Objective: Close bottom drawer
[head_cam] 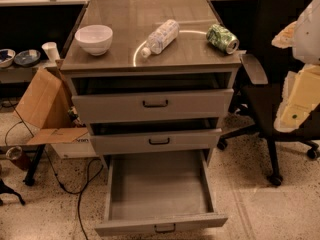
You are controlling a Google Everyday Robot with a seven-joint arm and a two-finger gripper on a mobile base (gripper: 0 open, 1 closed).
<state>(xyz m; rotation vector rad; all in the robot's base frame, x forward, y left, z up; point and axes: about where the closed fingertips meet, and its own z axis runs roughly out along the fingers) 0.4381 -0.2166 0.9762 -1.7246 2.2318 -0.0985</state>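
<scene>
While bottom drawer [159, 184] stands open, pincer [300, 96] before chair [260, 99].

On the grey desk [125, 14] a white bowl [93, 39] stands at the left, a clear plastic bottle [160, 36] lies on its side in the middle, and a green can [222, 38] lies on its side at the right. Below, the top drawer [152, 105] and middle drawer [157, 142] are each partly pulled out. An open cardboard box [45, 106] sits on the floor to the left, a black office chair [272, 91] stands to the right, and the end effector [297, 101] hangs at the right edge before that chair.
</scene>
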